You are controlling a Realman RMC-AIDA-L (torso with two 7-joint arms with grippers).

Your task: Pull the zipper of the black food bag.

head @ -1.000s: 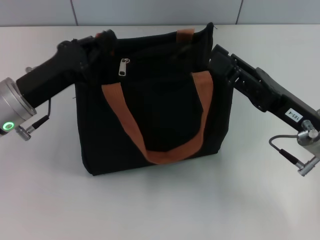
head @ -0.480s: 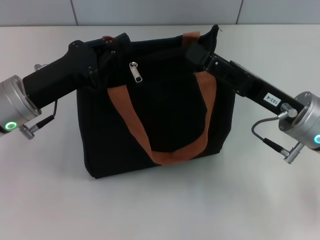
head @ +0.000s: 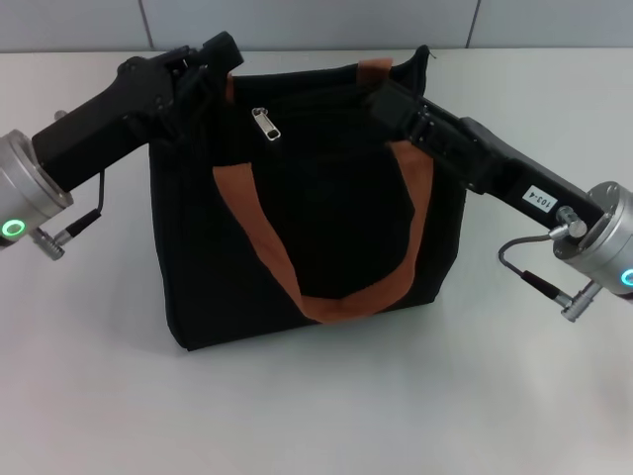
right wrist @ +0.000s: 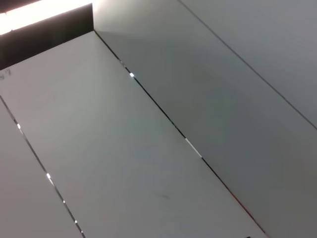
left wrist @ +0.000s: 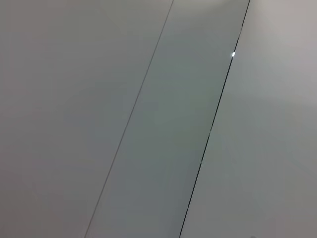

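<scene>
You see the bag [head: 307, 208] standing upright on a white table [head: 316, 406], near the middle of the head view. It is black, with two orange-brown handles; the front handle [head: 326, 247] hangs down in a loop over the front face, and a bit of the back handle [head: 368, 67] shows at the top edge. The zipper [head: 265, 124] is a small silver tab on the front face, high up and toward your left side, hanging down and a little tilted.

The left gripper [head: 213, 54] is at the upper left corner of the bag, above and beside the zipper, not on it. You cannot tell whether it is spread or pressed together, because it is black against the black fabric. The right gripper [head: 381, 99] is at the top edge on the right side, next to the back handle. Its state you also cannot tell.

The table is plain and matt, with soft shadows around the bag. Behind it you see a grey wall [head: 316, 22] of panels with thin dark seams. Both wrist views show pale grey panels with thin seams, and the right one also a bright light beside a dark strip.
</scene>
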